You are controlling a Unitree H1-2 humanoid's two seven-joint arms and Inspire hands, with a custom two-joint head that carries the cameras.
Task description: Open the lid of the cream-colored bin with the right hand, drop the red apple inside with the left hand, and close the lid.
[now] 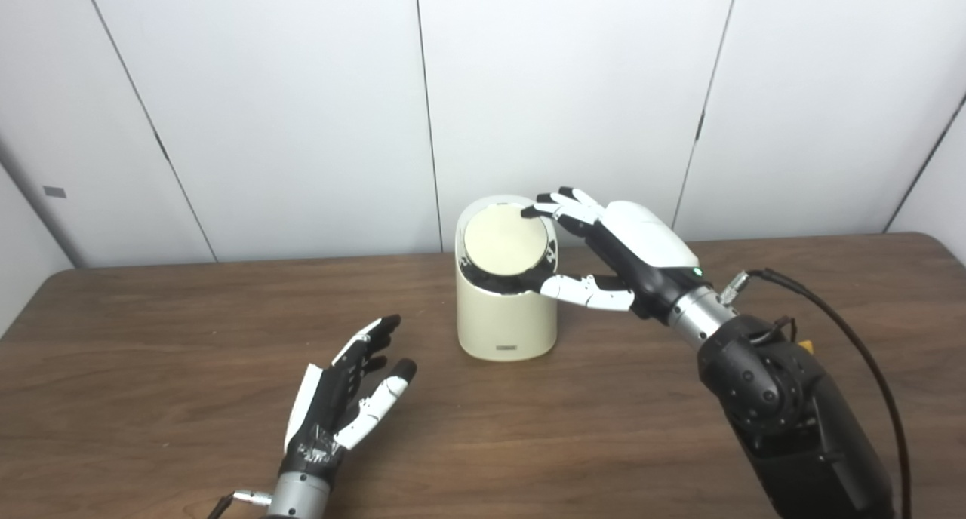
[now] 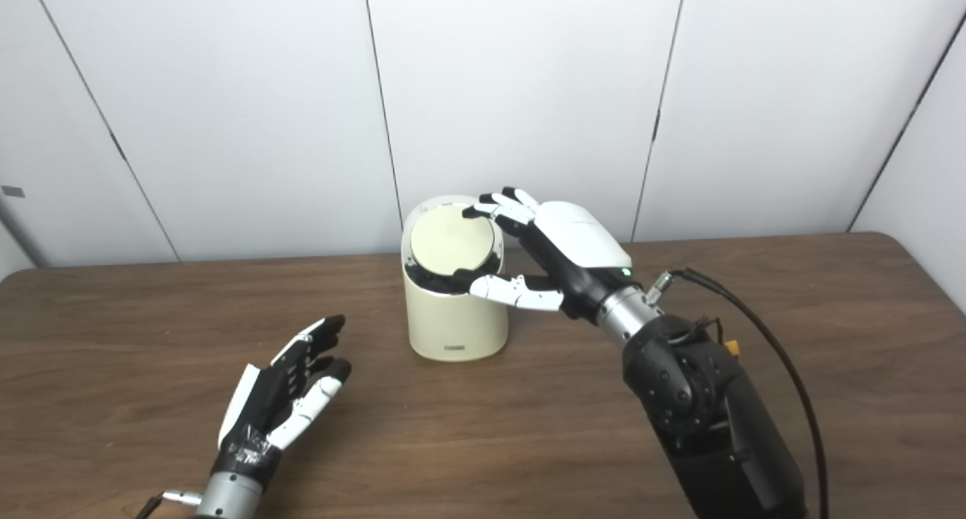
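The cream-colored bin (image 1: 507,319) stands upright mid-table. Its round lid (image 1: 504,243) is tilted toward me, with a dark gap under its near edge. My right hand (image 1: 604,251) reaches in from the right and grips the lid's right side. The fingertips (image 1: 537,210) press on the far rim, and the thumb touches the near right rim. My left hand (image 1: 343,398) lies low over the table in front-left of the bin, open, palm facing right, holding nothing. No red apple shows in either view.
The brown wooden table (image 1: 151,338) runs to a white panelled wall behind the bin. A black cable (image 1: 845,330) loops off my right forearm above the table's right side.
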